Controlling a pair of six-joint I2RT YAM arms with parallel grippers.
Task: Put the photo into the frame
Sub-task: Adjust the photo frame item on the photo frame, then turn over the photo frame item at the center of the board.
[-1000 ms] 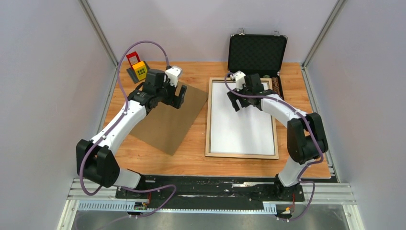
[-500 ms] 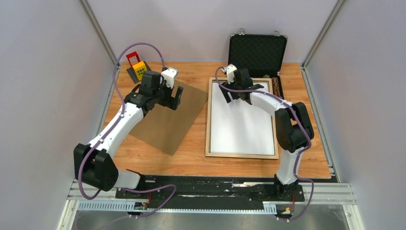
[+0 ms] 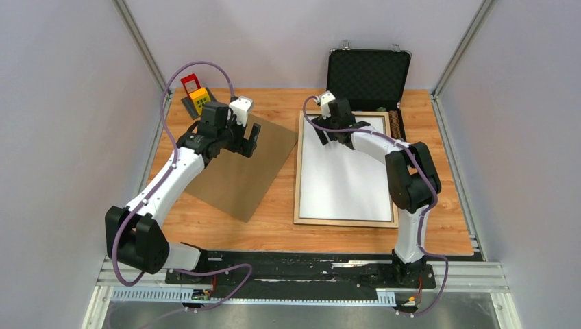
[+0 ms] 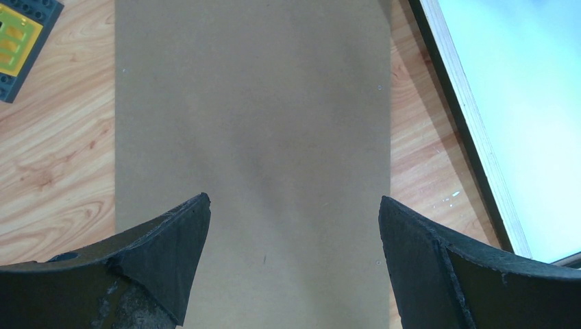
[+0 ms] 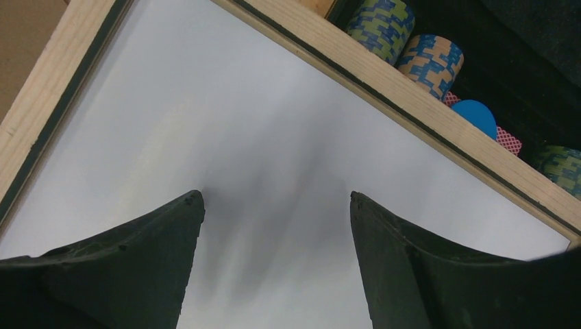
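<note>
Just under the right gripper lies the photo, within the frame.

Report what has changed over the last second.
The right pincer travelled across the frame toward its far left corner, with its arm stretching out. The left pincer drifted slightly left above the brown board. Both are open and hold nothing. Frame, board and chip case stayed put.

Frame: thin pale wood w/ black inner edge, lies flat on rt side of table. Photo: flat inside it, white side up.
</note>
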